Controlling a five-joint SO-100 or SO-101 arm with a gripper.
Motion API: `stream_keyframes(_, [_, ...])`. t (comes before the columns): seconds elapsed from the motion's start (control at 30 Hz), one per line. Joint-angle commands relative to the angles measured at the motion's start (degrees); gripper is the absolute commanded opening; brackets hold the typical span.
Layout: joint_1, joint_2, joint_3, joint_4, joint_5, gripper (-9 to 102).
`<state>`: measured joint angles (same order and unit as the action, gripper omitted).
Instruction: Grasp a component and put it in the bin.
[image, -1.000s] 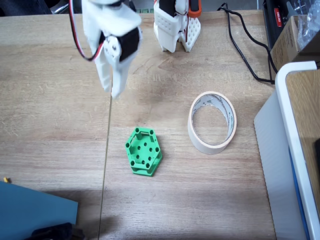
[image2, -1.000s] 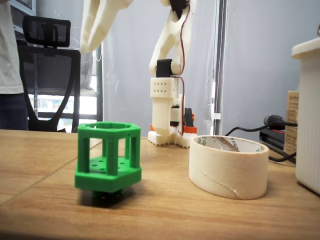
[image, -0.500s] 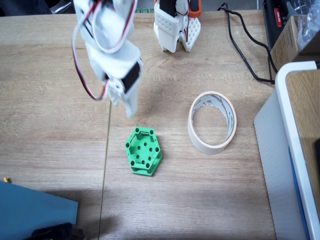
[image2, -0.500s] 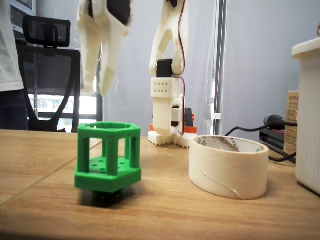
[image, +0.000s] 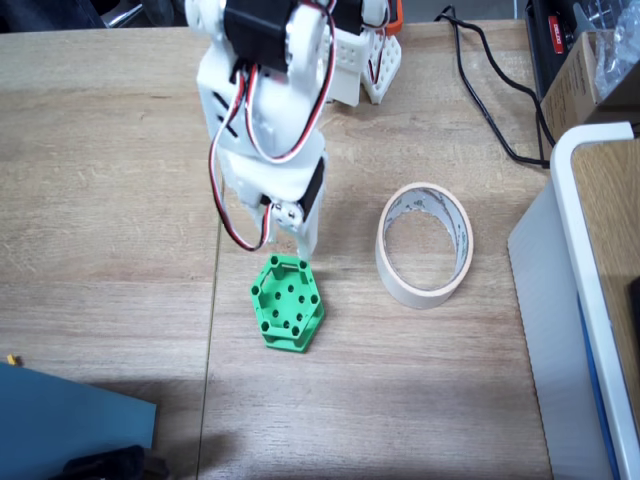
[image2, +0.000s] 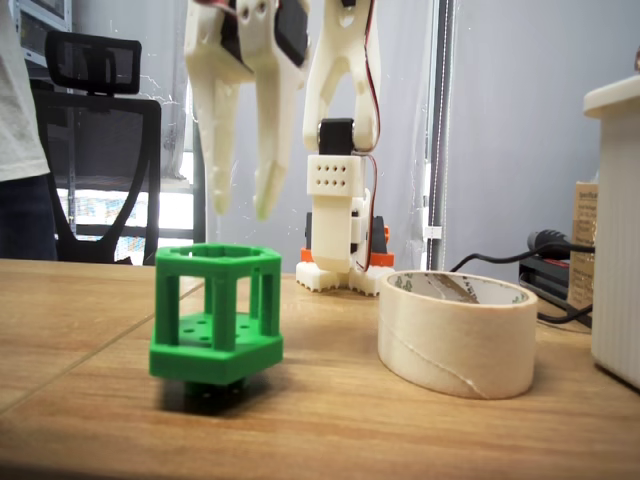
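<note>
- One green component (image: 288, 303) is sitting on the wooden table (image: 100, 200), lower centre of the top-down fixed view; in the low side-on fixed view it (image2: 217, 311) is standing left of centre.
- One bin (image: 424, 244), a cream tape ring, is lying right of the component, apart from it, and nothing is lying inside its hollow; the side-on view is showing it (image2: 458, 333) flat on the table.
- One white gripper (image2: 243, 211) is hanging just above the component with a clear gap under its tips.
- Its two fingers (image2: 268, 150) are standing spread apart, pointing down, gripping nothing; from above the gripper (image: 303, 244) is hovering at the component's upper rim.
</note>
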<state>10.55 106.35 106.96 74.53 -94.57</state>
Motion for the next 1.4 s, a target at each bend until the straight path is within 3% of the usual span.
stream_keyframes(0.0, [-0.53,0.26,-6.24,-0.70,0.18,16])
stream_keyframes(0.2, [-0.53,0.18,-7.65,-0.70,0.26,16])
stream_keyframes(0.5, [-0.53,-4.66,-8.44,-0.70,8.61,16])
stream_keyframes(0.83, [-0.35,-6.77,-8.61,-0.79,9.14,16])
stream_keyframes(1.13, [5.01,-6.77,-7.56,-12.30,9.40,16])
stream_keyframes(1.37, [6.42,-6.06,-7.56,-13.71,13.97,16])
